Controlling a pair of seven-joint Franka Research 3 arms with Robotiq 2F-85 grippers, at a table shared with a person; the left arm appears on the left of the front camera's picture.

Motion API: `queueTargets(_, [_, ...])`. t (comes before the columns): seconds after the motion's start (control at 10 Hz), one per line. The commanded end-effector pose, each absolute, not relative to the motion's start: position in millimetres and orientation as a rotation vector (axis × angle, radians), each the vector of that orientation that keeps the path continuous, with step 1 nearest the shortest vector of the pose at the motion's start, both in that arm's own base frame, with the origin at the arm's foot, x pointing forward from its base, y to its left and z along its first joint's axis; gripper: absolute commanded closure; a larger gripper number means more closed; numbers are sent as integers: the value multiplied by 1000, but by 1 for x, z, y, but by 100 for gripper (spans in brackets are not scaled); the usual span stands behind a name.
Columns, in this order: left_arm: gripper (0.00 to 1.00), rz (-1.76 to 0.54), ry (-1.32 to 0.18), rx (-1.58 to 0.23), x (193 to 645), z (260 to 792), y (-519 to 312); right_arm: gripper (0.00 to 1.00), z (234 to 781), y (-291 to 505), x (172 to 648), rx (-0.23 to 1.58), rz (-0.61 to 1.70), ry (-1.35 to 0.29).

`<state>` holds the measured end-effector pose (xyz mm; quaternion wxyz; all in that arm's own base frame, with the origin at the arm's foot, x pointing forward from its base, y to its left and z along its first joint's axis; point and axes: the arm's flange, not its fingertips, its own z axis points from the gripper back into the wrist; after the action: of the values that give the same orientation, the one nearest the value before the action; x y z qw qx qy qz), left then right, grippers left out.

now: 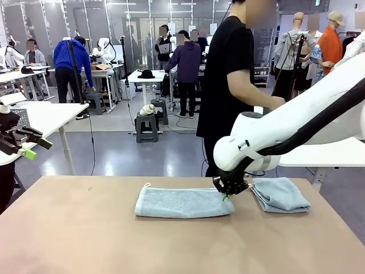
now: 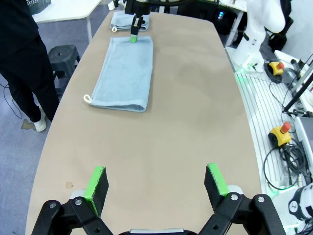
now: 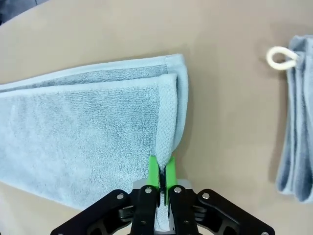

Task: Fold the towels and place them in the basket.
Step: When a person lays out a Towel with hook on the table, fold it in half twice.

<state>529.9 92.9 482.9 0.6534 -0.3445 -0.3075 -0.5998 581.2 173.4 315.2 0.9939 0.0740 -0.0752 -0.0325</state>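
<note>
The right end effector (image 3: 161, 171) is clenched on the corner edge of the long towel (image 3: 83, 142), its green pads (image 3: 153, 169) pinched tight with a ridge of terry cloth drawn up between them. In the front view this end effector (image 1: 226, 194) sits low at the towel's right end, tips at the cloth where it meets the desk (image 1: 85, 234). The towel (image 1: 182, 202) lies folded lengthwise into a long strip across the middle of the desk, its small white loop (image 1: 146, 185) at the far left corner.

Just to the right of it, apart by a narrow strip of bare desk, lies a second towel (image 1: 280, 194), folded into a smaller, thicker bundle. In the right wrist view its stacked edges (image 3: 296, 127) and white loop (image 3: 279, 57) show at the picture's right side.

The left end effector (image 2: 156, 183) is released, fingers spread wide, hovering above bare desk (image 2: 171, 127) well apart from both towels; the long towel (image 2: 124, 76) lies farther off, with the right end effector (image 2: 134, 35) at its far end. In the front view the left end effector (image 1: 25, 145) hangs off the desk's left side, raised.

A person (image 1: 228, 85) in black stands at the far side of the desk, turned aside.
</note>
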Motion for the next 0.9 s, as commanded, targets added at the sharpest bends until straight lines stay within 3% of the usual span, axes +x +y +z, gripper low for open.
queueTargets(0.0, [0,-1360,-696,-781,530,483,93,100,325,168,569,179,-43,-156])
queueTargets(0.4, [0,-1360,-696,-781,530,483,93,100,374,207,581,113,35,-249])
queueTargets(0.8, [0,-1360,-696,-781,530,483,93,100,403,299,583,83,91,-241])
